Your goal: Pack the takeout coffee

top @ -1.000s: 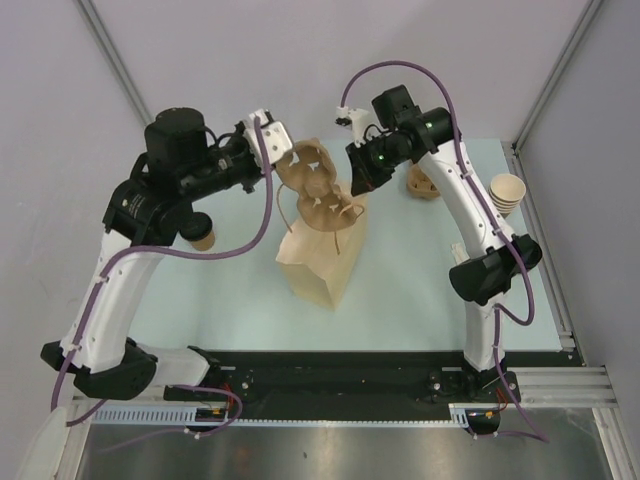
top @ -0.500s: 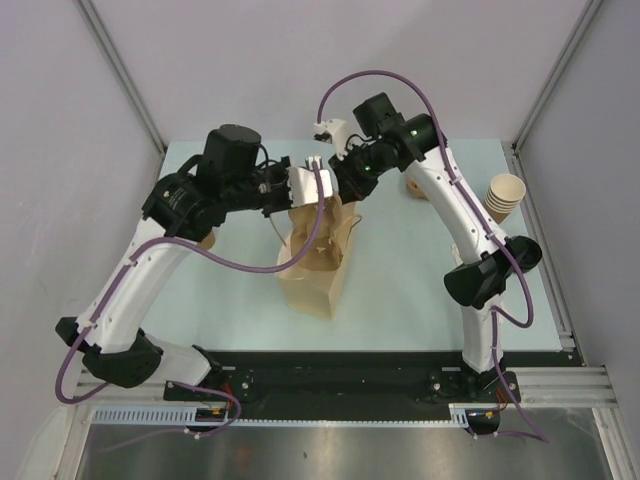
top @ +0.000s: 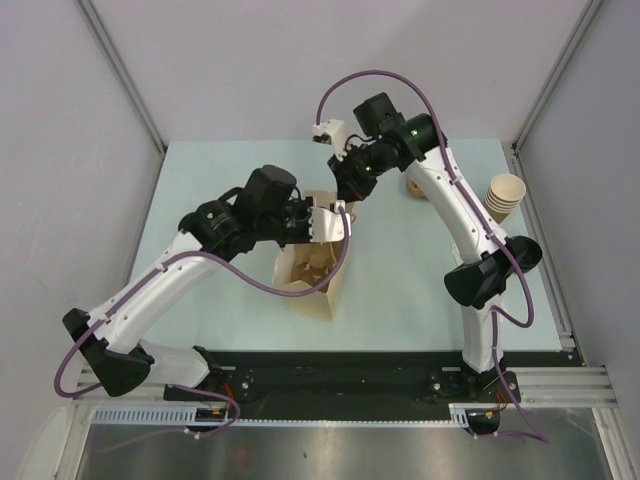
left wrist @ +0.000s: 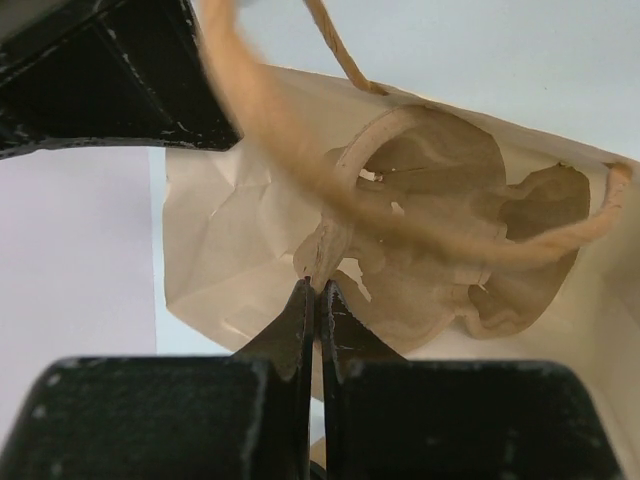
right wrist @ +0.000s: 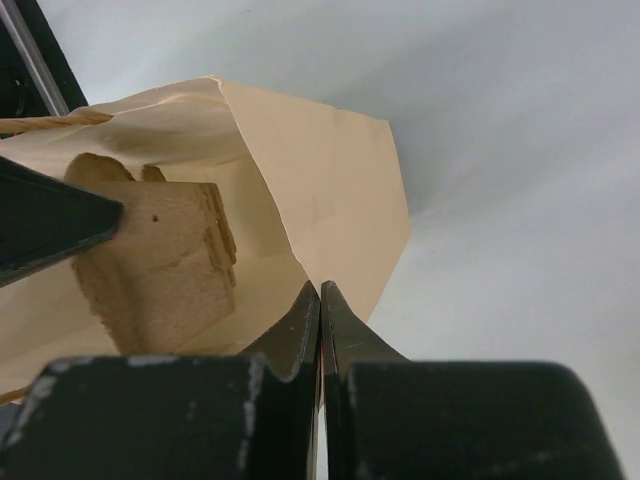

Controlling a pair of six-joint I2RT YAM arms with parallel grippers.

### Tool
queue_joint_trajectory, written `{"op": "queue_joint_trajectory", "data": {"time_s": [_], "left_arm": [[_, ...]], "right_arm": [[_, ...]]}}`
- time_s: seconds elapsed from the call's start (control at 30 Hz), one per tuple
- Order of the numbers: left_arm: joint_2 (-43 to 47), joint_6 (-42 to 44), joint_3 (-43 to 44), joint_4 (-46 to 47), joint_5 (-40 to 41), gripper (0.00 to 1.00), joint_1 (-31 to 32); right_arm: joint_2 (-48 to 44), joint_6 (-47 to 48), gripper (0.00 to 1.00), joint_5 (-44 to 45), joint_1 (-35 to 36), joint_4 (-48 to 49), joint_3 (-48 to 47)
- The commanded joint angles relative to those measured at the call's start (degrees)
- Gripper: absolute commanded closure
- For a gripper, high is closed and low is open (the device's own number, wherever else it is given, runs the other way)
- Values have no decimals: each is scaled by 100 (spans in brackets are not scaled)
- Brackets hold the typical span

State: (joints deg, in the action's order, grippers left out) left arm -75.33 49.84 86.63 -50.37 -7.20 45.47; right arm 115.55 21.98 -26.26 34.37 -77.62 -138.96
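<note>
Top external | L end effector [top: 340,215] pinching bag [top: 318,298] rim | R end effector [top: 346,197] same | bag mid table [top: 200,180]

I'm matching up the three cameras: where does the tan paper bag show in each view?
Top external: the paper bag stands mid-table, between the two arms.
Left wrist: the paper bag fills the centre, seen into its open mouth.
Right wrist: the paper bag fills the left and centre.
Shared landmark: the pulp cup carrier inside it.

Left arm [top: 170,275] and right arm [top: 452,203] reach inward, jaws pinched closed.
</note>
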Motion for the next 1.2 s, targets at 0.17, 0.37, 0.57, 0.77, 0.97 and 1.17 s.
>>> {"op": "queue_joint_trajectory", "data": {"time_s": [0.17, 0.37, 0.57, 0.77, 0.97, 1.17], "left_arm": [[71, -106, -558, 748, 70, 100, 32], [27, -177, -1007, 1038, 114, 100, 32], [53, -124, -1358, 1275, 87, 100, 32], [-113, -177, -1438, 1223, 52, 100, 32], [-377, -230, -1403, 1064, 70, 100, 6], [-596, -265, -1377, 1099, 78, 100, -82]], "right_arm": [[-462, 272, 100, -608, -115, 379, 342], [-524, 325, 100, -810, -176, 459, 510], [-542, 369, 100, -995, -211, 467, 597], [-577, 492, 100, -1109, -273, 476, 659], [-551, 579, 100, -1232, -352, 468, 668], [-551, 685, 100, -1320, -396, 398, 686]]}}
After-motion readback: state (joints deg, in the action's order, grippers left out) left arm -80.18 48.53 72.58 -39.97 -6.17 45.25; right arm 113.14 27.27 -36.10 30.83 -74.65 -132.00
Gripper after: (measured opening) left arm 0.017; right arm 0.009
